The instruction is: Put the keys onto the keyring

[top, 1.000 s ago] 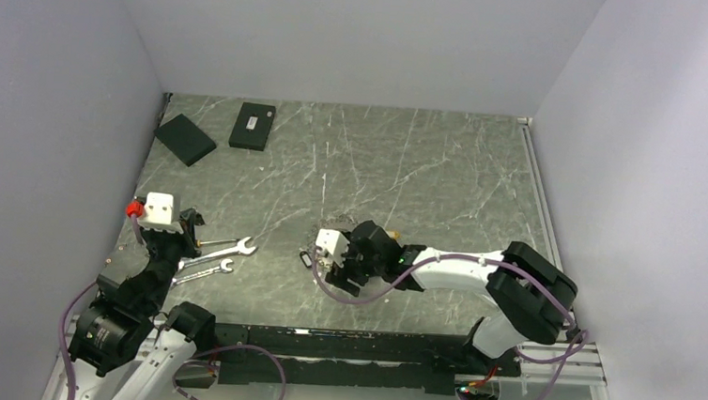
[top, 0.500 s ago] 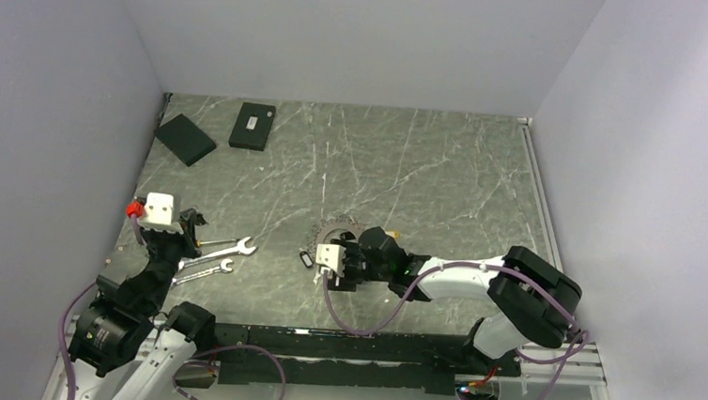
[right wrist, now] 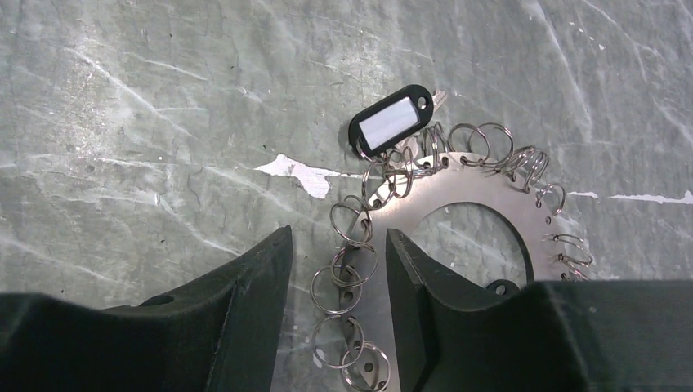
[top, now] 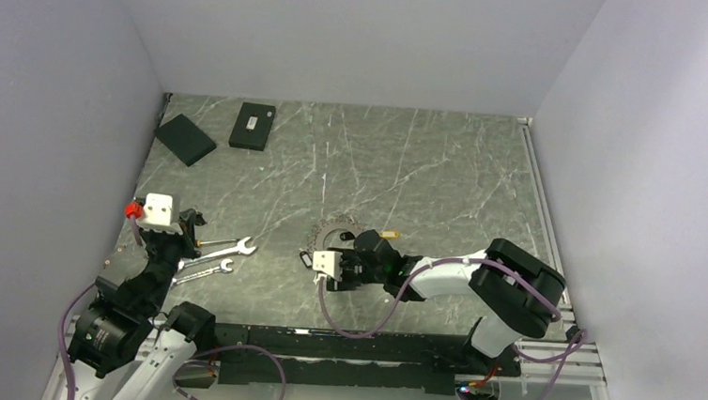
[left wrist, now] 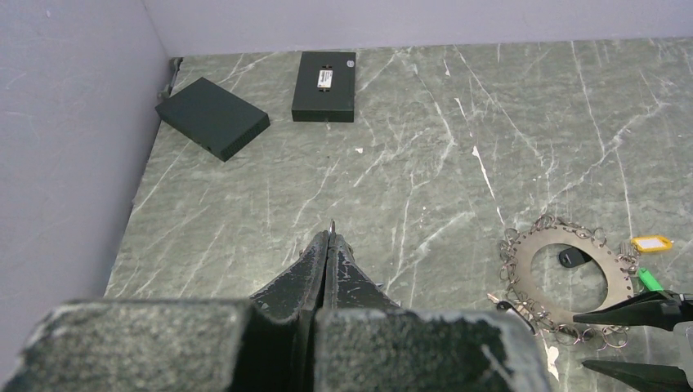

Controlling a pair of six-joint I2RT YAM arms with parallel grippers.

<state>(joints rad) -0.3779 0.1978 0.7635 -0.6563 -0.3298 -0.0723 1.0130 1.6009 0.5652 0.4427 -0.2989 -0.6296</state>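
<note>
The keyring [top: 338,230], a flat metal ring fringed with small split rings [right wrist: 350,269], is seen lying on the marbled table [top: 446,169] near the centre of the overhead view. The right gripper [right wrist: 339,238] is held partly apart, its fingers set either side of loops at the ring's lower-left rim. A black tag [right wrist: 391,121] is attached there. At lower left, the left gripper [left wrist: 329,241] is pressed closed beside two wrenches [top: 225,246].

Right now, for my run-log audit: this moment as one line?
left gripper: shut, empty | right gripper: open, astride edge loops of keyring | black tag: beside rim
</note>
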